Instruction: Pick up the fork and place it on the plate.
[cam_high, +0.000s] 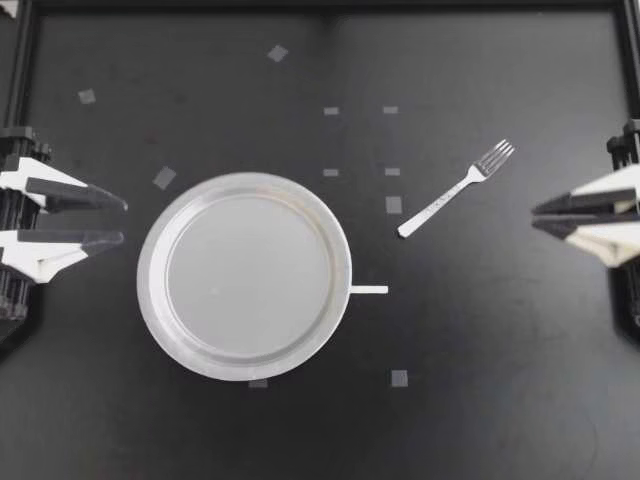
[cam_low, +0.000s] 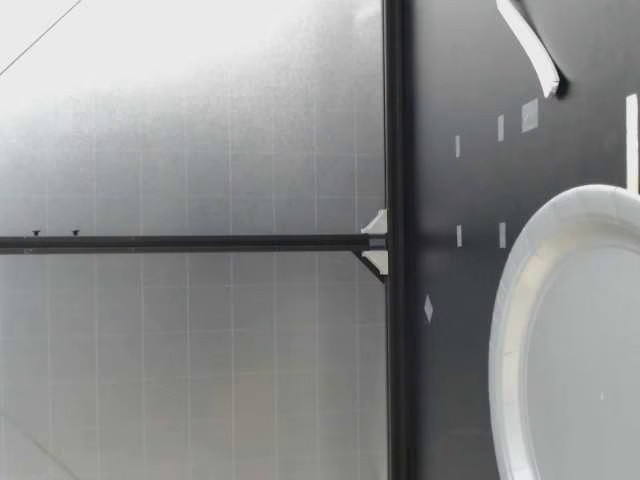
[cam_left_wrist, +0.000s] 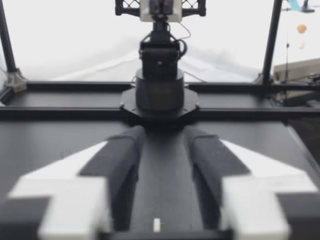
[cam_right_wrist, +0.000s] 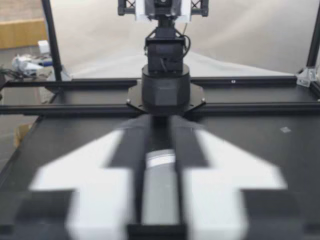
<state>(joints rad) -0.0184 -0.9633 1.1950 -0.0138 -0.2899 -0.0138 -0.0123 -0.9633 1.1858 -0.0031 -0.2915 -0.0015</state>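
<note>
A silver fork (cam_high: 457, 188) lies slantwise on the black table, right of centre, its tines pointing to the far right. The round white plate (cam_high: 160, 305) sits left of centre with nothing on it. My left gripper (cam_high: 123, 221) hovers at the table's left edge, open, a short way from the plate's rim. My right gripper (cam_high: 535, 218) hovers at the right edge, open by a narrow gap, well clear of the fork's tines. The low view shows the plate (cam_low: 520, 330) close by and the fork (cam_low: 530, 45) beyond it. Neither wrist view shows the fork; both grippers (cam_left_wrist: 163, 135) (cam_right_wrist: 160, 125) hold nothing.
Small pale tape squares (cam_high: 393, 204) dot the table, and a white tape strip (cam_high: 368, 289) lies against the plate's right side. Black frame rails (cam_high: 20, 70) run along the table's edges. Each wrist view shows the opposite arm's base (cam_left_wrist: 160, 90) (cam_right_wrist: 165, 85).
</note>
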